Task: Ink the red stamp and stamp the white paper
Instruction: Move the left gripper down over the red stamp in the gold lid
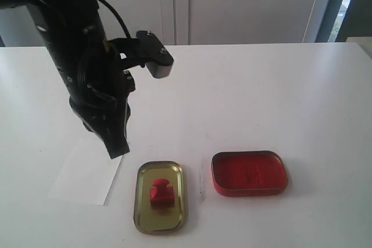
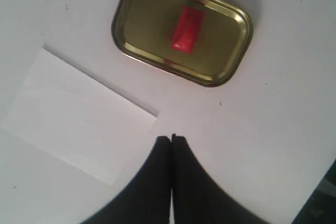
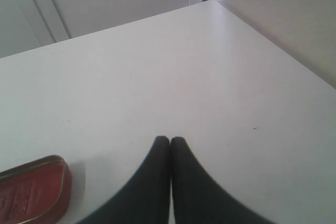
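1. My left gripper (image 2: pixel 171 139) is pinched shut and empty, over the white table (image 1: pixel 261 97).
2. The paper (image 2: pixel 79 114) lies just beside its tips; the stamp (image 2: pixel 187 29) stands in a gold lid (image 2: pixel 142 24) beyond them.
3. My right gripper (image 3: pixel 170 140) is likewise closed on nothing, with the ink tin (image 3: pixel 31 195) near.
4. White panels (image 1: pixel 232 4) back the table.

Office-like room: plain white table (image 1: pixel 261 85); white cabinet doors (image 1: pixel 232 4) behind.

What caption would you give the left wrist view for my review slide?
Shut left gripper poised by the white paper, with the red stamp resting in the gold lid beyond.
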Available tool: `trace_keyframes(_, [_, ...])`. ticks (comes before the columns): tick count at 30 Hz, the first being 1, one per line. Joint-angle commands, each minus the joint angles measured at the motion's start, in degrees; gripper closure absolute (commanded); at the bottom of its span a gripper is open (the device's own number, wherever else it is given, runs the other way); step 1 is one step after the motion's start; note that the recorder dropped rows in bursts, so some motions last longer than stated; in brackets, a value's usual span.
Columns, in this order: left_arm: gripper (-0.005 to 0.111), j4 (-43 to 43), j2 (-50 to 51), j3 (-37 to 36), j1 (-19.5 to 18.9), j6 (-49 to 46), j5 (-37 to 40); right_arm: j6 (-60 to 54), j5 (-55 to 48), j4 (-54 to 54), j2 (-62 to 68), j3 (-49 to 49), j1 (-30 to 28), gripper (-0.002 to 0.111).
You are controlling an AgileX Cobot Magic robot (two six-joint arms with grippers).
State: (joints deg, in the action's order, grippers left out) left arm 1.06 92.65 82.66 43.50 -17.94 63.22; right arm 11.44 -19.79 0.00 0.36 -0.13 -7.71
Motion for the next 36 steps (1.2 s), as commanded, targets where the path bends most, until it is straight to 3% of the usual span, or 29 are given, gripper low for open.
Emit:
trace_keyframes(1, [0.107, -0.1, 1.2, 0.2, 3.3, -2.8, -0.4, 0.0, 0.2, 0.0, -0.4, 0.1, -0.3, 0.108])
trace_keyframes(7, [0.107, -0.7, 3.6, 0.2, 5.8, -5.4, -3.3, 0.0, 0.2, 0.0, -0.4, 0.1, -0.3, 0.108])
trace_keyframes(14, [0.107, -6.1, 6.8, 0.2, 5.8, -12.1, -3.8, 0.0, 0.2, 0.0, -0.4, 0.1, -0.3, 0.108])
trace_keyframes(36, [0.107, -6.9, 10.8, 0.1, 5.8, -11.7, -7.6, 0.0, 0.2, 0.0, -0.4, 0.1, -0.3, 0.108])
